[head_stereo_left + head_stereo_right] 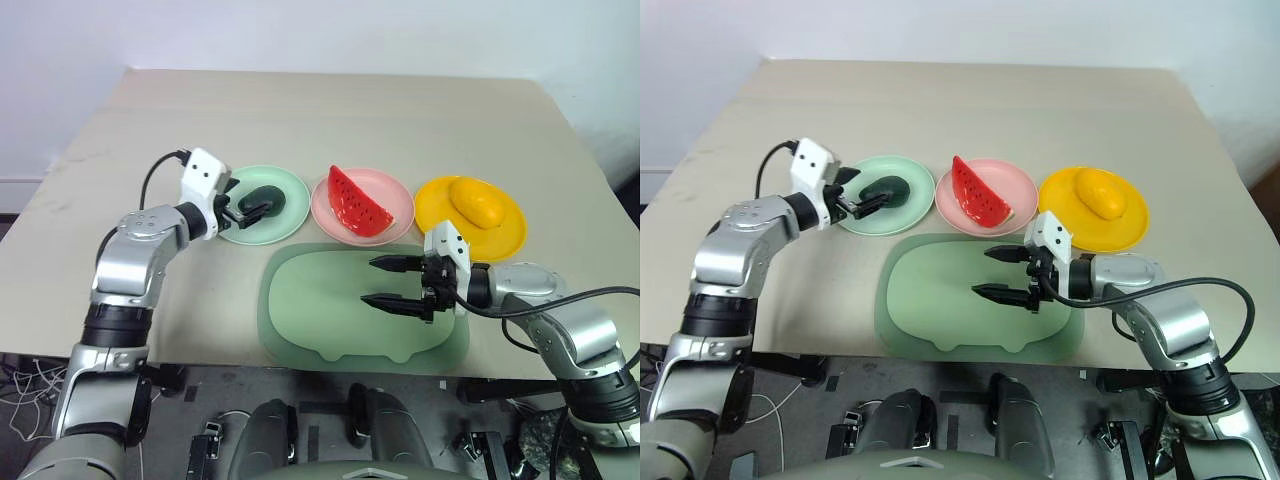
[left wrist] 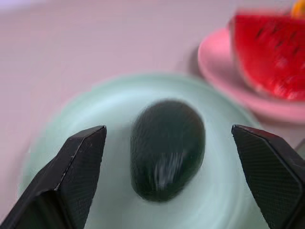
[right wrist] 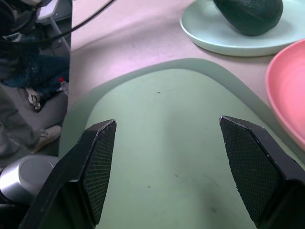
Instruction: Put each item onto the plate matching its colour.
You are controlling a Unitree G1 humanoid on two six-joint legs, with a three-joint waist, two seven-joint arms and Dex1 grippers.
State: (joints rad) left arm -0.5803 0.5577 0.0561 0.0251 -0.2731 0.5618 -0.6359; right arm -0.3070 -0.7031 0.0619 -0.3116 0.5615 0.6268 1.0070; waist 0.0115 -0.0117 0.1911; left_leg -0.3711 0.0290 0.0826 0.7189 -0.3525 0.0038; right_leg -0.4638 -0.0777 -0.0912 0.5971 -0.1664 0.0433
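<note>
A dark green avocado (image 1: 264, 199) lies on the mint green plate (image 1: 290, 225). My left gripper (image 1: 248, 204) stands open at the plate's left side, its fingers either side of the avocado (image 2: 167, 149) and apart from it. The red watermelon wedge (image 1: 357, 202) rests on the pink plate (image 1: 392, 187). On the yellow-orange plate (image 1: 505, 235) sits the mango (image 1: 477, 203). Over the right part of the pale green tray (image 1: 310, 300) my right gripper (image 1: 390, 283) hangs open, pointing left, with nothing between its fingers.
The three plates stand in a row across the middle of the beige table (image 1: 330, 110), with the pig-shaped tray in front of them near the table's front edge. Bare tabletop stretches behind the plates. A person's legs and shoes (image 3: 28, 95) show beyond the table edge.
</note>
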